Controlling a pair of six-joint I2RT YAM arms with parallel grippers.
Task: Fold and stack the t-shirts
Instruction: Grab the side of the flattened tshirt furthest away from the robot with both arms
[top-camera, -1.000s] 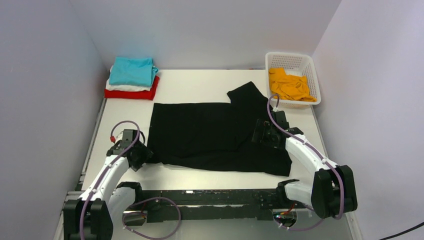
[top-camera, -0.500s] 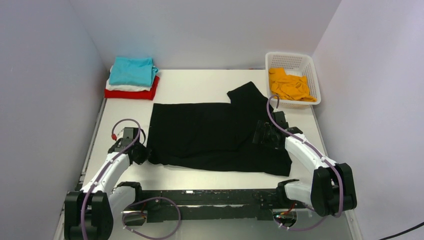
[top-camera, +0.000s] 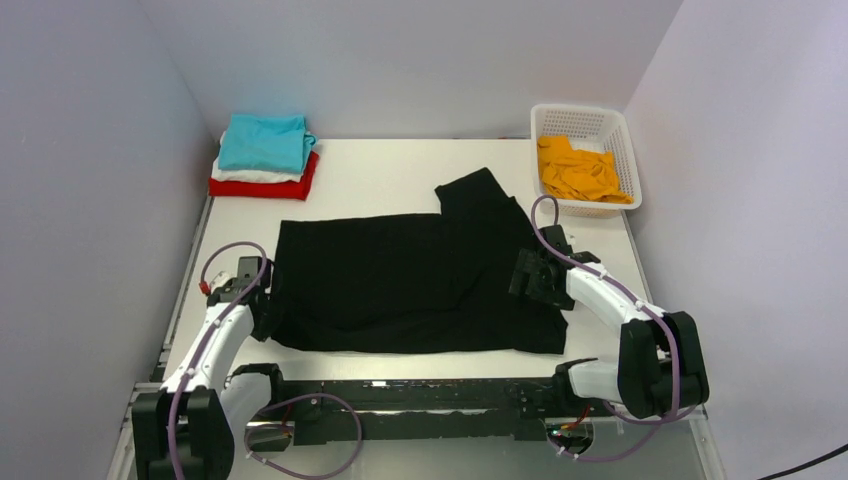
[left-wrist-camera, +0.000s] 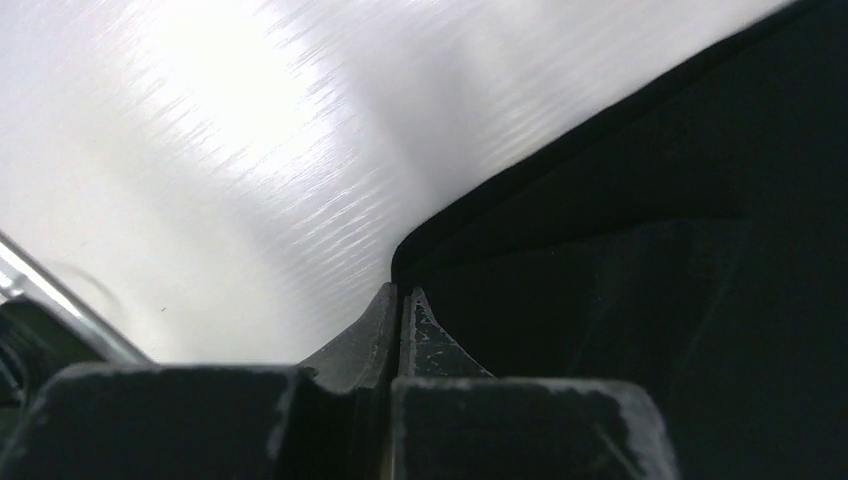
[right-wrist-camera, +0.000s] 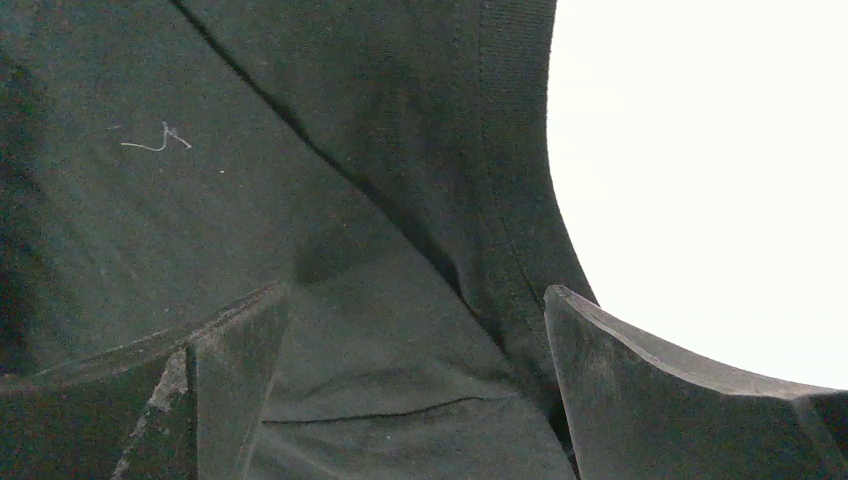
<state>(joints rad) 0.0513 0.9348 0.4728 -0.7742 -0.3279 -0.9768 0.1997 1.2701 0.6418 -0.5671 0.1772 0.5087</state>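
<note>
Overhead, the black t-shirt (top-camera: 400, 280) lies flat mid-table (top-camera: 380, 165), with the left gripper (top-camera: 265, 300) at its left edge and the right gripper (top-camera: 530, 275) over its right side. Teal t-shirt (top-camera: 265, 142) tops the far-left stack; orange t-shirt (top-camera: 578, 170) sits in the basket (top-camera: 627, 150).

Left wrist: fingers (left-wrist-camera: 425, 335) are clamped on the black hem.

Right wrist: fingers (right-wrist-camera: 620, 370) are spread wide over black cloth.

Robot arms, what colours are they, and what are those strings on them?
The left arm and right arm have smooth white shells with chunky black joints and black bases. The strings are purple cables that loop along each arm. The left pincer and right pincer each have two flat, dark, scuffed fingers.
</note>
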